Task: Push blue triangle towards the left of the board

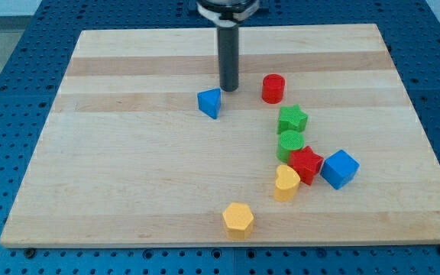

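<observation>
**Eight blocks, tip beside the blue triangle**

Nearest, one yellow hexagon [237, 218], one yellow heart [286, 182]; then blue cube [339, 169], red star [306, 163], green cylinder [289, 143], green star [292, 119], red cylinder [273, 88]. The small, wedge-shaped blue triangle [210, 102] sits just left of my tip [228, 88], which holds nothing, on the bench [128, 153].

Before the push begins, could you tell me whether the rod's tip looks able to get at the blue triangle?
Probably yes: my tip sits just right of the blue triangle, with nothing between them.

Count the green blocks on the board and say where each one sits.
2. The green star lies right of centre, below the red cylinder; the green cylinder sits just under it, touching the red star. None looks hidden.
</observation>
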Controlling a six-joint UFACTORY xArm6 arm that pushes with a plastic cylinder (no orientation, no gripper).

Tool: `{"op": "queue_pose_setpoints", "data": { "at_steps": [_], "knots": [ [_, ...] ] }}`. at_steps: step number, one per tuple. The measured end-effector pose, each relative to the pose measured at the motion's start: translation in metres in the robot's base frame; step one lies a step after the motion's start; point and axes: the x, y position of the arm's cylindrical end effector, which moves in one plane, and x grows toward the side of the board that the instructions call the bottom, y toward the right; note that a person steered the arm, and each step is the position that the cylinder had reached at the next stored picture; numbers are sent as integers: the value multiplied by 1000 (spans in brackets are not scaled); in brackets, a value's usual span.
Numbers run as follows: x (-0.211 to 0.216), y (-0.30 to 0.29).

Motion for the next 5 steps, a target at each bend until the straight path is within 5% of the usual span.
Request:
{"op": "queue_pose_setpoints", "data": {
  "at_steps": [2,5],
  "knots": [
    [57,7],
    [20,-96]
  ]
}}
